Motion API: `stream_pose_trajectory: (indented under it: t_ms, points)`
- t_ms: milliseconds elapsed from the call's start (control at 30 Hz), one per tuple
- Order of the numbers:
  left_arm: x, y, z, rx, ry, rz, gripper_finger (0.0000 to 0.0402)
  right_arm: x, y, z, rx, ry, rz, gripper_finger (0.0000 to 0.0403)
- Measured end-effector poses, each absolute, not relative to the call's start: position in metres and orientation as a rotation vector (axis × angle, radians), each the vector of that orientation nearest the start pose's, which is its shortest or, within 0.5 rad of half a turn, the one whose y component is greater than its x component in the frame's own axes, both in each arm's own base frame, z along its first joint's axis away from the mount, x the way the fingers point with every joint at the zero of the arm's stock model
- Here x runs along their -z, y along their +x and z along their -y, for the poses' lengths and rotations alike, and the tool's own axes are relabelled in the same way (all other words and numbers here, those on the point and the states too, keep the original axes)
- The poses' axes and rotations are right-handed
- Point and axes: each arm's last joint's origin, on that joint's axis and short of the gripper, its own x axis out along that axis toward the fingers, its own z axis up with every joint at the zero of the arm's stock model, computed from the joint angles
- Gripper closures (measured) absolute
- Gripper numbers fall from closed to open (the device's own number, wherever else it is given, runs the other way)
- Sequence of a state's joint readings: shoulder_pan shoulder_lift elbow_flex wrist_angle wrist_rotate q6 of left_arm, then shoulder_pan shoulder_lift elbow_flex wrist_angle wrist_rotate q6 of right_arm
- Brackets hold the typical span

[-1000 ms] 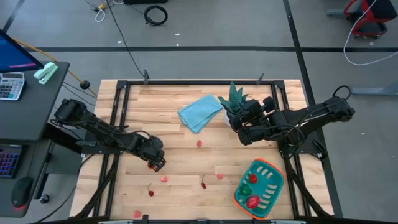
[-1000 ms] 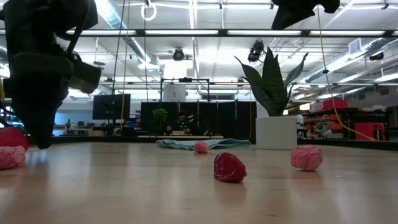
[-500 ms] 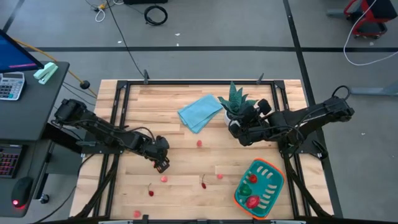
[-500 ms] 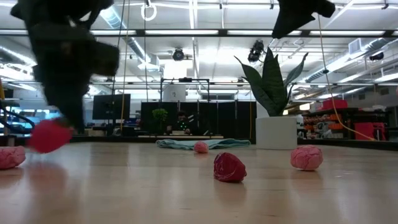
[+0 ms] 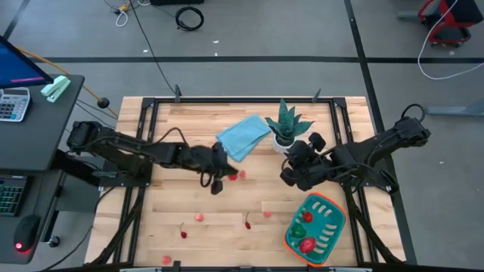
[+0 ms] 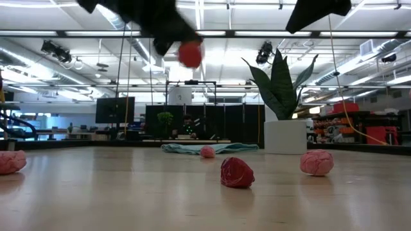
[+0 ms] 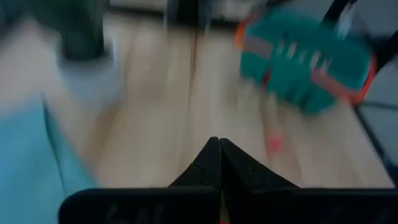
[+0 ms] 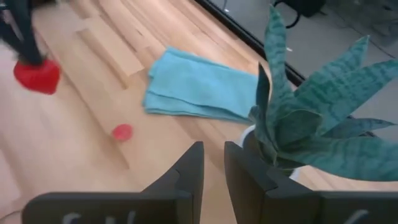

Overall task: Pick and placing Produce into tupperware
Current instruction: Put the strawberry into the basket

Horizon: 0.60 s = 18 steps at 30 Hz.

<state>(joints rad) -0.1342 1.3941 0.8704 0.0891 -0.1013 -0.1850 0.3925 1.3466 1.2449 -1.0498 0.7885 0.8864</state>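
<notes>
High view: left gripper (image 5: pixel 218 183) clamped on round red produce (image 6: pixel 189 54); right gripper (image 5: pixel 291 175) slightly parted, empty.

Two dark six-joint arms, matte black, slim tubular links with bulkier rounded joints. Black cables trail along right arm's links near its base. Left gripper (image 5: pixel 216 184): two dark wedge-shaped fingers. Right gripper (image 8: pixel 212 163): two flat dark angular fingers on black crossbar.

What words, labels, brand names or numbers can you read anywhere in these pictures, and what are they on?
None can be read.
The calculator on the side desk has keys, but their markings are too small to read.
The tupperware, blue cloth and white plant pot show no print.
</notes>
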Motion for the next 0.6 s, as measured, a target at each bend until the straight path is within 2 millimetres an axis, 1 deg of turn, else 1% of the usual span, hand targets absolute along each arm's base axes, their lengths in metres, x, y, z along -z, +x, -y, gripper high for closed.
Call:
stream_pose_trajectory:
  t_ms: [100,200,300,400,500,600]
  points:
    - [-0.264,0.31,0.038,0.025,-0.074,-0.288,0.0399,-0.318,0.232,-0.078,0.693,0.171,-0.7,0.0331]
    - [-0.267,0.318,0.044,0.132,-0.055,-0.196,0.0399,-0.323,0.226,-0.076,0.686,0.176,-0.691,0.0332]
    - [-0.259,0.328,0.05,0.225,-0.062,-0.138,0.0399,-0.328,0.222,-0.074,0.687,0.193,-0.674,0.0334]
    - [-0.248,0.342,0.053,0.265,-0.088,-0.118,0.0399,-0.33,0.221,-0.074,0.684,0.226,-0.653,0.0334]
    - [-0.243,0.365,0.058,0.323,-0.092,-0.12,0.04,-0.33,0.221,-0.075,0.682,0.24,-0.651,0.0334]
    - [-0.247,0.396,0.066,0.454,-0.096,-0.104,0.04,-0.33,0.22,-0.075,0.681,0.239,-0.652,0.0333]
